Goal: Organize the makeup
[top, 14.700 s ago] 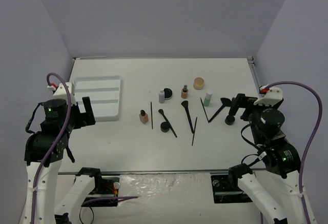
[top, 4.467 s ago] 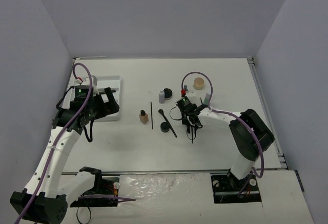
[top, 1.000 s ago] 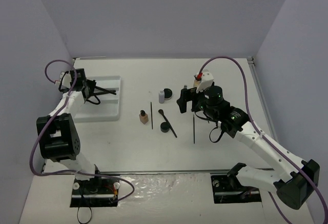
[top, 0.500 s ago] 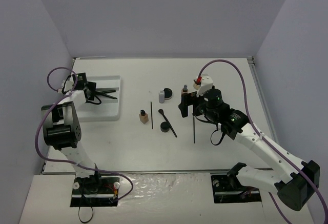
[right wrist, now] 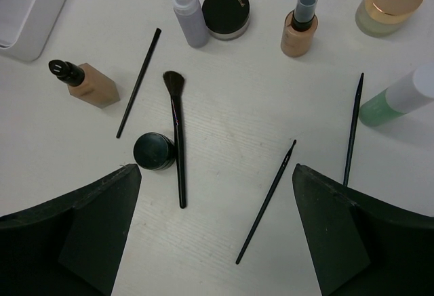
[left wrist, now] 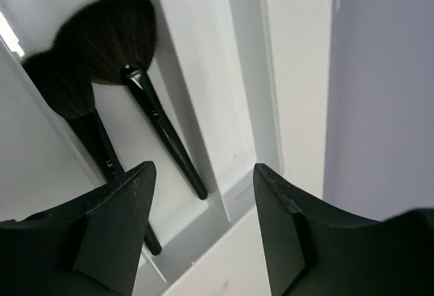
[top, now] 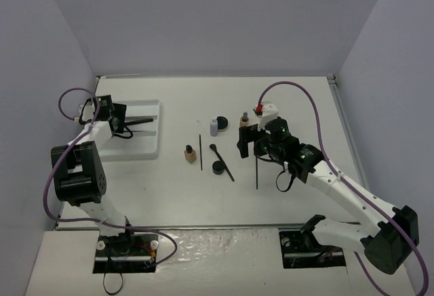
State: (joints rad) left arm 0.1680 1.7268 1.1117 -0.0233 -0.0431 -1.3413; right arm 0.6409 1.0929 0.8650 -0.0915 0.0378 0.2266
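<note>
My left gripper (top: 119, 121) is open and empty over the white ridged tray (top: 139, 148). In the left wrist view, two black brushes (left wrist: 152, 110) (left wrist: 74, 106) lie in the tray's slots below the left gripper (left wrist: 202, 173). My right gripper (right wrist: 215, 174) is open and empty above the table's middle (top: 249, 140). Below it lie a thin black brush (right wrist: 266, 204), a larger brush (right wrist: 178, 140), a small black pot (right wrist: 154, 151), a black pencil (right wrist: 139, 82) and a second thin pencil (right wrist: 352, 130). A beige square bottle (right wrist: 91, 86), grey spray bottle (right wrist: 190, 18), black pot (right wrist: 226, 10), beige pump bottle (right wrist: 300, 32), gold-lidded jar (right wrist: 390, 1) and green-white bottle (right wrist: 400, 99) lie around them.
The tray's corner (right wrist: 27, 18) shows at the upper left of the right wrist view. Purple-grey walls enclose the table on three sides. The right arm's cable (top: 298, 93) loops above the items.
</note>
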